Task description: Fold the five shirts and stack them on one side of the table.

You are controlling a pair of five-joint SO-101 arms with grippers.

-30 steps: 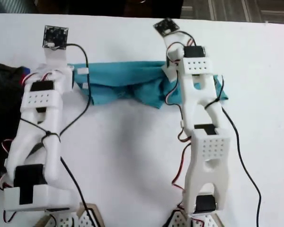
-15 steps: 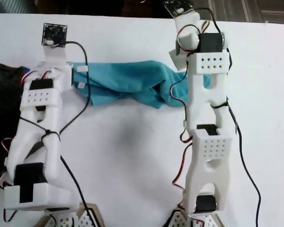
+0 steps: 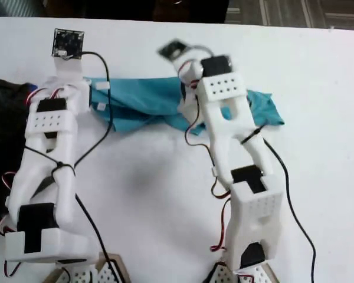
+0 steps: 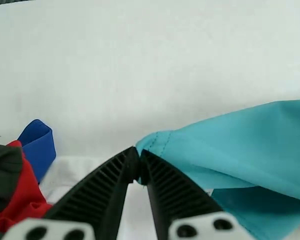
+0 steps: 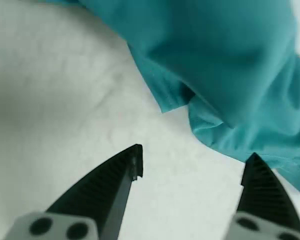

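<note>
The teal shirt point(image 3: 147, 103) lay bunched into 1 long band across the far part of the white table point(image 3: 165, 194). It ran from the wrist of the left arm point(image 3: 47, 153) to a loose end past the right arm point(image 3: 248, 177). The right arm's wrist section sat over the middle-right stretch of the band and hid part of it. The cloth was creased and folded over itself along its near edge.

The left gripper point(image 4: 138, 167) was closed. Its 2 black ribbed fingers point(image 4: 107, 187) pressed together at the tips, and the stitched corner of the teal shirt sat right at that point, pinched between them. From the corner the fabric spread away from the gripper, low over the table.

The right gripper point(image 5: 194, 156) was spread wide open, its 2 fingertips well apart above bare table. A hemmed edge and a bunched fold of the teal shirt lay just beyond the tips, near them but not between them. Whether the tips touched the table could not be told.

A pile of dark clothes point(image 3: 3, 124) sat at the left edge of the table, just beside the left arm. The left wrist view showed 3 pieces of it close to the left gripper: a black garment point(image 4: 2, 162), a red garment point(image 4: 12, 205) under it, and a blue garment point(image 4: 39, 145) sticking out toward the bare table. A strip of white table separated these from the teal shirt.
</note>
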